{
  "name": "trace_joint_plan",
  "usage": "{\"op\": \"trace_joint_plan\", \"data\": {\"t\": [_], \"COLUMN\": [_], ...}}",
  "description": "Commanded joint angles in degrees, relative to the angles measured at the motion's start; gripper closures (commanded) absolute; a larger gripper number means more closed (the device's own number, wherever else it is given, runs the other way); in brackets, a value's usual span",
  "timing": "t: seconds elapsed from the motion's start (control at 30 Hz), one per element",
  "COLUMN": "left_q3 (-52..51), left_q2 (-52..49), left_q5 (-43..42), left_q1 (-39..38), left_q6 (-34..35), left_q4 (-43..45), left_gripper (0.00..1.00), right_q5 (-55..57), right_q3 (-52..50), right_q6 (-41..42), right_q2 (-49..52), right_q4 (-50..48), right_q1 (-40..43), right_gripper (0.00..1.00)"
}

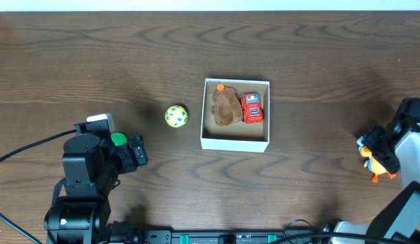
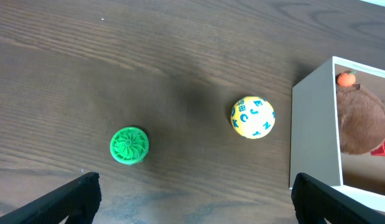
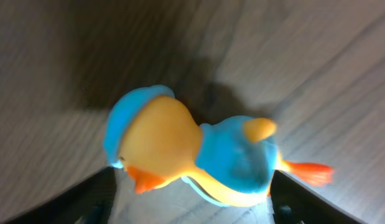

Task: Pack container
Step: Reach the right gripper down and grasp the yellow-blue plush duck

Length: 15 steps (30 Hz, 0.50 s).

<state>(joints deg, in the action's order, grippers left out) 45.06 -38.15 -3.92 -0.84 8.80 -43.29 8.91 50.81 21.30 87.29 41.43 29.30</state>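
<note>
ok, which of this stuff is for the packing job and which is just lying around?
Job: box, ball, green wheel, duck; plush and red truck already inside.
Lying about: black cable only.

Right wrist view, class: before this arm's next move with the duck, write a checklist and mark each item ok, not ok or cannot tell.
1. Duck sits inside the right gripper: ok.
2. Firm contact on the duck: cannot tell.
3. Bare floor free in the container: ok, beside the brown plush and red car.
4. Left gripper open and empty: ok.
5. Ball and green toy packed: not ok, both lie on the table.
</note>
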Motion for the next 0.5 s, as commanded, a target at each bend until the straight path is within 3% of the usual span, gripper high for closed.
{"op": "trace_joint_plan", "data": {"t": [0.0, 0.13, 0.2, 0.33, 0.47], "left_q3": [1.03, 1.05, 1.05, 1.03, 1.05], "left_q2": [0.04, 0.04, 0.04, 0.04, 0.04], "left_q5": [-0.13, -0.13, -0.13, -0.13, -0.13], "left_q1": [0.24, 0.24, 0.24, 0.24, 0.24], "left_q6": [0.07, 0.07, 0.07, 0.09, 0.09], "left_q4": [-0.04, -0.24, -0.24, -0.22, -0.22], "left_gripper": [0.02, 0.02, 0.02, 0.02, 0.02], "right_q5": [-1.01, -0.98, -1.01, -1.01, -3.80], "right_q3": [-1.49, -1.64, -1.64, -1.64, -0.76], "right_q6": [-0.31, -0.11, -0.11, -0.11, -0.15], "right_q2": [1.77, 3.82, 4.85, 5.73, 5.51], "right_q4": [-1.64, -1.95, -2.01, -2.12, -1.95], "right_q1": [0.31, 0.31, 0.31, 0.31, 0.11], "right_gripper": [0.35, 0.43, 0.54, 0.95, 0.99]}}
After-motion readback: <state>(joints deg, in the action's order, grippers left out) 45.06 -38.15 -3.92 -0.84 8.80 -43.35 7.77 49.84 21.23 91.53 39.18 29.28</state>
